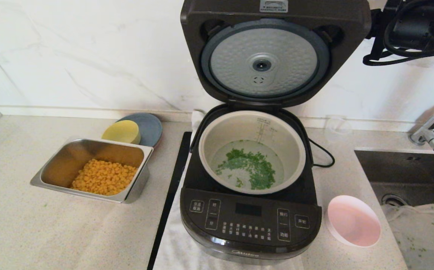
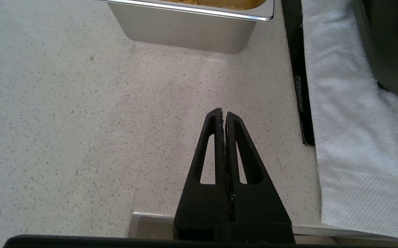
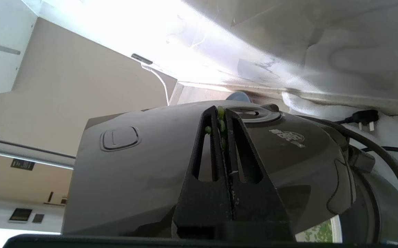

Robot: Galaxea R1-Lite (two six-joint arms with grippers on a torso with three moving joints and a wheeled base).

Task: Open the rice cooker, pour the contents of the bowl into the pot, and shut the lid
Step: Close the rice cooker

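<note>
The black rice cooker [image 1: 250, 221] stands open, its lid [image 1: 273, 56] upright with the dimpled silver disc facing me. Chopped green herbs [image 1: 252, 167] lie on the bottom of the grey-beige pot [image 1: 217, 135]. The pink bowl [image 1: 353, 221] sits empty on the counter right of the cooker. My right arm [image 1: 412, 26] reaches behind the lid's top right corner. In the right wrist view the right gripper [image 3: 221, 112] is shut, herb bits stuck between its fingers, close against the lid's outer face [image 3: 150, 165] beside the steam vent [image 3: 254, 113]. My left gripper [image 2: 223, 113] is shut, low over bare counter.
A steel tray [image 1: 51, 165] of corn kernels, a yellow bowl [image 1: 121, 131] and a blue-grey plate [image 1: 149, 125] stand left of the cooker. A white towel [image 2: 350, 113] lies under the cooker. The sink [image 1: 408, 176] and tap [image 1: 433, 129] are at the right.
</note>
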